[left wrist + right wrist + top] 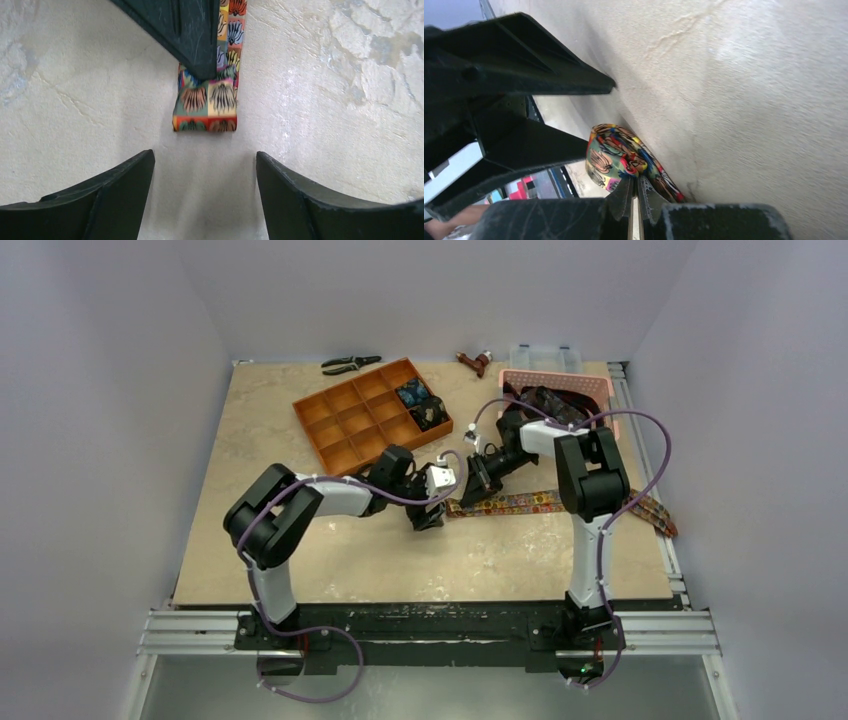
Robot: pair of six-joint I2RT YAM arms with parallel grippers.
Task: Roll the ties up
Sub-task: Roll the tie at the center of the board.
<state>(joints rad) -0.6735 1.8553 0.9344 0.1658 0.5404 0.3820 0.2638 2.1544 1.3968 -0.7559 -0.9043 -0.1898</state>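
The right gripper [634,197] is clamped on the tie [621,155] just behind its folded end, so the first small loop bulges out past the fingertips. This pinch looks meant to stop the started roll from springing flat. The left gripper [204,160] has its fingers [105,195] spread wide. The folded end lies just ahead of their tips, not between them and touching neither, so the gripper seems placed to take or turn the loop next.

Behind the right fingers the rest of the tie [520,504] runs flat along the table [300,540] and passes beneath the right arm [590,480], which might snag it as it winds in. Farther out, beyond both grippers, sit the tray [340,430], holding two coils [415,393], and the basket [600,386] with dark ties [545,400]. Pliers [350,364] lie at the far edge, clear of the work.
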